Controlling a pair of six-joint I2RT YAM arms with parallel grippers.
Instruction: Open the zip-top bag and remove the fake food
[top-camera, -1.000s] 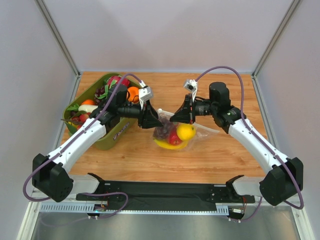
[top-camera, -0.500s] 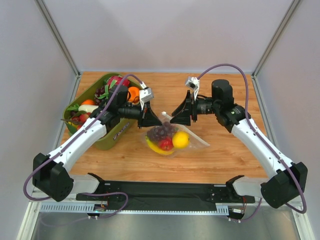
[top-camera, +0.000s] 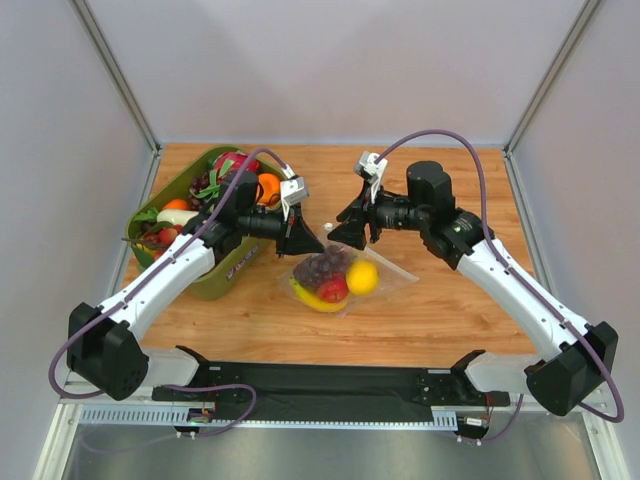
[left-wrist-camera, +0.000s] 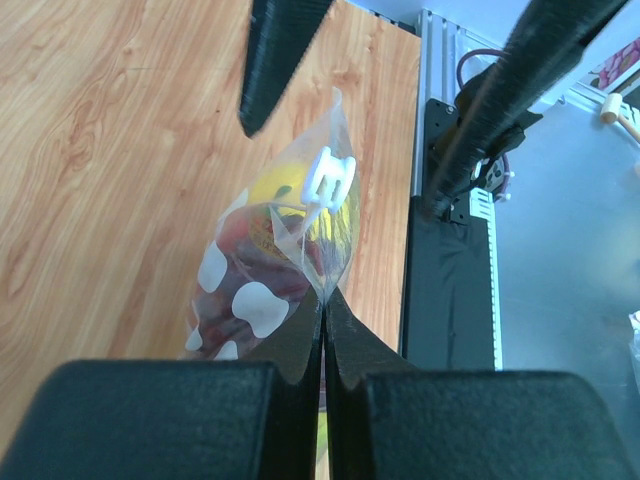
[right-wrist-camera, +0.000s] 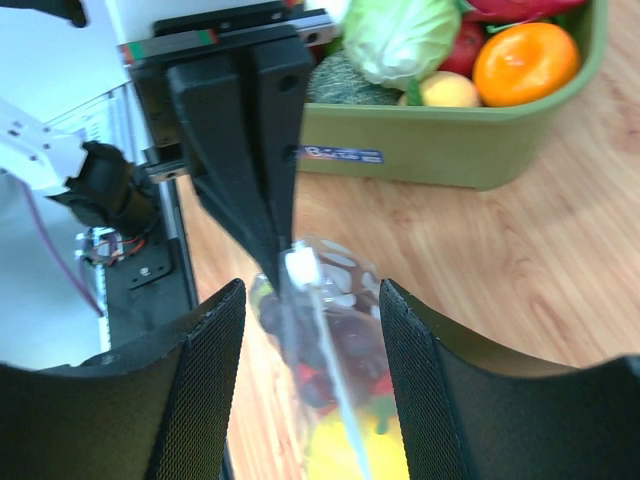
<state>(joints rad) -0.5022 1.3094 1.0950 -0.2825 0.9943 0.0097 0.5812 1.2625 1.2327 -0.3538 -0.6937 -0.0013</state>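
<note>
Bag (left-wrist-camera: 250, 300) holding fake food (top-camera: 345, 280) sits at the middle of the bench (top-camera: 450, 310), its top edge clamped in the left claw (top-camera: 312, 243), the right claw (top-camera: 336, 232) standing wide astride the white slider (left-wrist-camera: 330, 180) without contact, the green bin (right-wrist-camera: 450, 155) at the far-left corner.

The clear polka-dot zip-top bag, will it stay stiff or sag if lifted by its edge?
Probably saggy: the clear polka-dot zip-top bag folds thinly where the left gripper pinches its edge. Likely bottom-heavy too, since the yellow plastic lemon and purple toy grapes bunch at its far end. The glossy film might slip.
</note>
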